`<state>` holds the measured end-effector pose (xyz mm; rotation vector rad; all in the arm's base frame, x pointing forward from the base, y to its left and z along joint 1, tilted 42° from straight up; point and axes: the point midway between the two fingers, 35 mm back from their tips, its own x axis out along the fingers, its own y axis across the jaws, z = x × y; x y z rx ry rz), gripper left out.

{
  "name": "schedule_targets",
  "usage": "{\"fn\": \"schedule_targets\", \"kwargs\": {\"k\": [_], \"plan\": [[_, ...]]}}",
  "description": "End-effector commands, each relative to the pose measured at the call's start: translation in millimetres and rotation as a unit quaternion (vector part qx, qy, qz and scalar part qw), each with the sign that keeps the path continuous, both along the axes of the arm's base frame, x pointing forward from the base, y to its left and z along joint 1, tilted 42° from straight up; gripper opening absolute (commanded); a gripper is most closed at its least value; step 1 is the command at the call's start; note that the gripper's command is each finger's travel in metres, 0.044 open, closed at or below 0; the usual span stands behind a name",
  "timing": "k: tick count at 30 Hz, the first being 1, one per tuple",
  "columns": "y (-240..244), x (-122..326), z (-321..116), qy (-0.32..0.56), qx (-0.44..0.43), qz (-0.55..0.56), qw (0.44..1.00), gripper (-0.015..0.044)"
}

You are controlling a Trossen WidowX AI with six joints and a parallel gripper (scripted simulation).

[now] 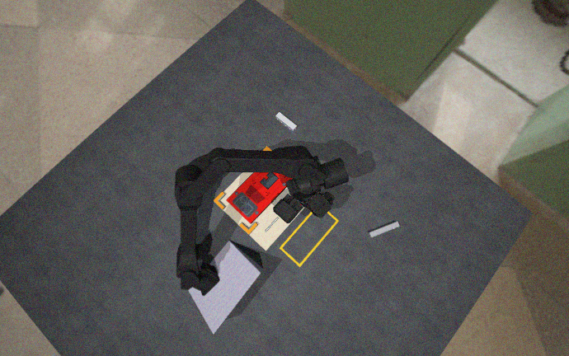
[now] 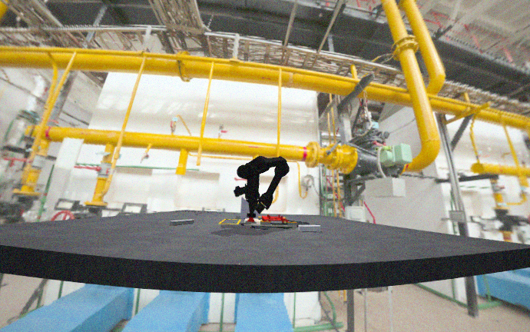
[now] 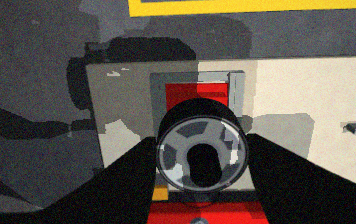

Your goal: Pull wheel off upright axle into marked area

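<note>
The wheel (image 3: 167, 162), with a black tyre and grey spoked hub, is between the fingers in the wrist view. My gripper (image 3: 200, 144) (image 1: 300, 203) (image 2: 251, 214) is shut on the wheel, one finger on each side. The wheel is above a red block (image 3: 197, 91) in a grey square holder (image 3: 236, 95) on the cream board (image 1: 266, 241) (image 3: 300, 85). The axle is hidden, so I cannot tell whether the wheel still sits on it. The marked area, a yellow outline (image 1: 289, 256) (image 2: 229, 224) (image 3: 240, 7), lies beside the board and holds nothing visible.
A red plate (image 1: 256, 211) (image 3: 175, 214) lies on the board between orange corner pieces (image 1: 248, 227). A pale lavender block (image 1: 235, 280) stands near the arm's base. One white bar (image 1: 285, 121) (image 2: 309, 227) and another white bar (image 1: 383, 229) (image 2: 181, 222) lie farther out.
</note>
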<state>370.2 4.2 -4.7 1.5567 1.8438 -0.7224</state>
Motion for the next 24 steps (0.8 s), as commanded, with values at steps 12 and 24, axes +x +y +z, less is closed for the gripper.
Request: {"fn": "schedule_targets", "kwargs": {"k": [12, 24], "plan": [[-2.9, 0.8, 3.3, 0.0, 0.0, 0.001, 1.0, 0.0], [-5.5, 1.4, 6.2, 0.0, 0.0, 0.0, 1.0, 0.0]]}}
